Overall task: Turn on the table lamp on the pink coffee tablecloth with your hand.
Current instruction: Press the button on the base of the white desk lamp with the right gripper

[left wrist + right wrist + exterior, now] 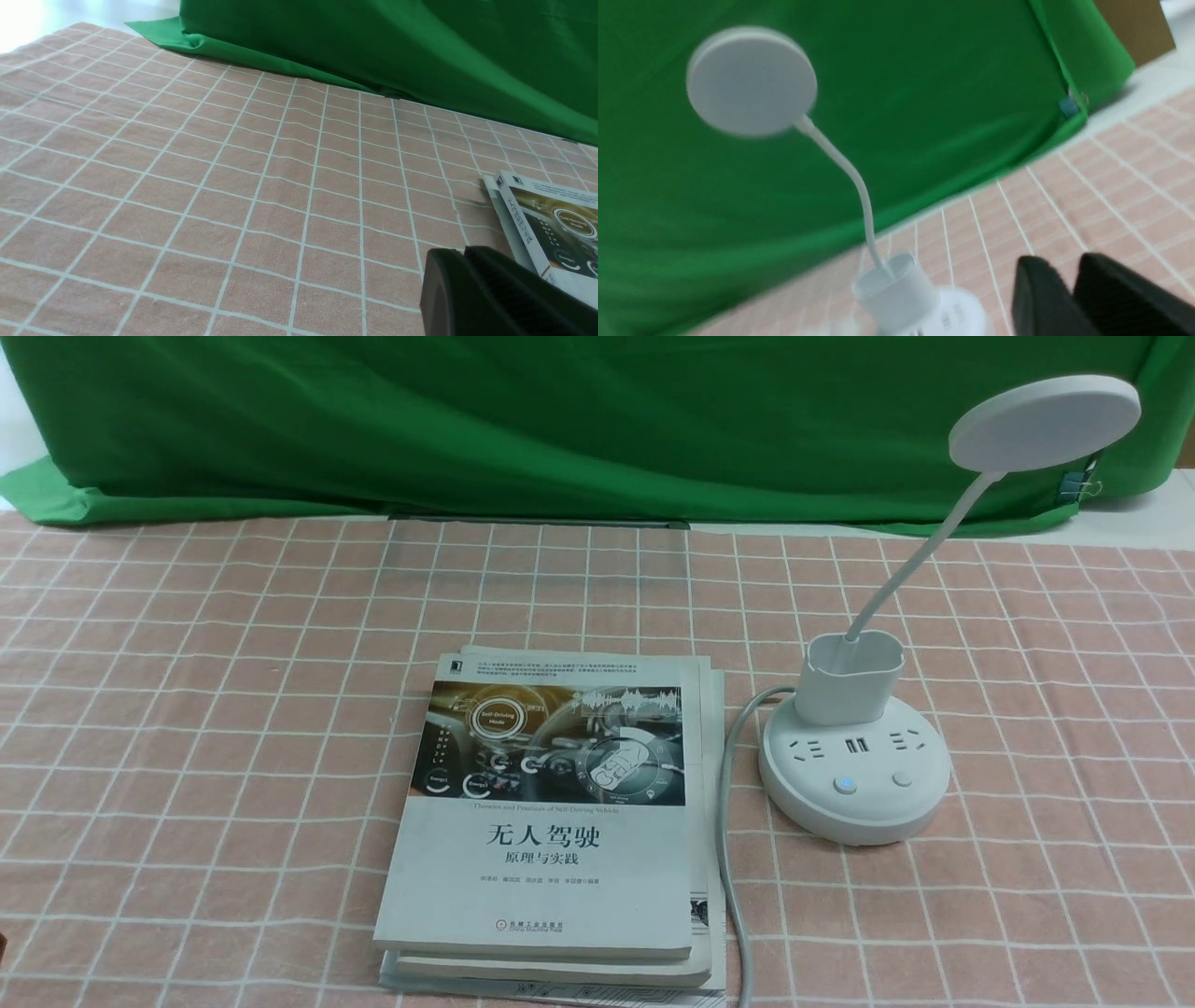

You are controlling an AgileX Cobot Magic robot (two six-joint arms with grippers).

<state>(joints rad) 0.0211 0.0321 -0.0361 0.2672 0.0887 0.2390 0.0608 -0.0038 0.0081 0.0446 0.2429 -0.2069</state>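
Observation:
The white table lamp stands at the right of the pink coffee tablecloth. Its flat disc head sits on a thin bent neck above a cup holder and a round socket base. The base has two front buttons; the left one glows blue. A grey cord runs toward the front edge. No hand shows in the front view. My right gripper is partly open and empty, beside the lamp base, not touching it. My left gripper is shut and empty over the cloth.
A stack of books lies at the middle, just left of the cord, and its corner shows in the left wrist view. A green backdrop cloth hangs along the far edge, with a blue clip behind the lamp.

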